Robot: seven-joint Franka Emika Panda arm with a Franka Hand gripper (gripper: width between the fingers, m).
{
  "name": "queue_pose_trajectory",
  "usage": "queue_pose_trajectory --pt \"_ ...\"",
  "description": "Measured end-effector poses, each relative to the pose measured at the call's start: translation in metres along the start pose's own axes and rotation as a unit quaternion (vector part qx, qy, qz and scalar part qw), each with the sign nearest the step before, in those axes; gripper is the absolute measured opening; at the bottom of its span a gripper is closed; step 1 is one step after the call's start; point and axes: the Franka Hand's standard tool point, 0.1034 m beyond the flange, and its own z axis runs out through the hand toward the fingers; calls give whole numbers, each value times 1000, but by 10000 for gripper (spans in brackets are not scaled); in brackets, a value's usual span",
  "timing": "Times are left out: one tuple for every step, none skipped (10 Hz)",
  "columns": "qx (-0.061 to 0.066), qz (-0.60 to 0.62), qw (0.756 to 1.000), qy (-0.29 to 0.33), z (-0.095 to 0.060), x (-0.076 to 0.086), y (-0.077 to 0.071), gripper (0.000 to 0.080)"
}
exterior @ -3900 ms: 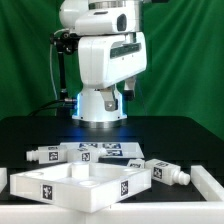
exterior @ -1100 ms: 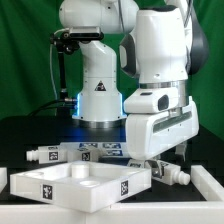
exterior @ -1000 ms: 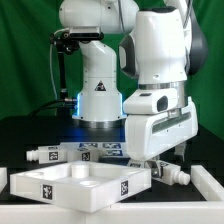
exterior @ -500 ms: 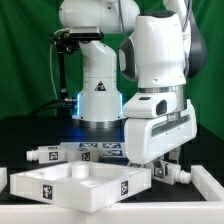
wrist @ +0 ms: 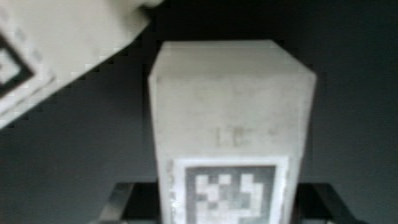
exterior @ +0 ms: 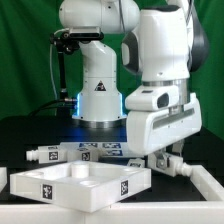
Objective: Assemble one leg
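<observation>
Leg [wrist: 222, 110] fills my wrist view, its tag end cut off by the frame; the panel [exterior: 138, 181] corner sits close beside it. My gripper [exterior: 168, 157] clasps it.

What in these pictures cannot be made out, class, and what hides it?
- Exterior view: how the black claw grips the short white plastic leg; the arm's white body covers it.
- Wrist view: that leg's tag pattern is blurred.
- Wrist view: a white tagged part is cut off by the edge.
</observation>
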Motion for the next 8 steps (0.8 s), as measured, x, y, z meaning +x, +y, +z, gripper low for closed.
queue_pose_trajectory --pt "-3 8 1000 -1 -16 -5 -12 285" --pt "-5 23 1000 -2 -23 -10 -25 285" --pt "-8 20 1000 3 -28 -8 -27 285" --pt "-8 21 1000 2 -27 -9 -26 285" --pt "-8 21 1000 2 -26 -9 -26 285" --pt "-8 21 1000 2 -26 -9 -26 285" --pt "-7 24 1000 1 -26 -10 -27 285" --pt "-8 48 999 8 -22 -20 -40 285"
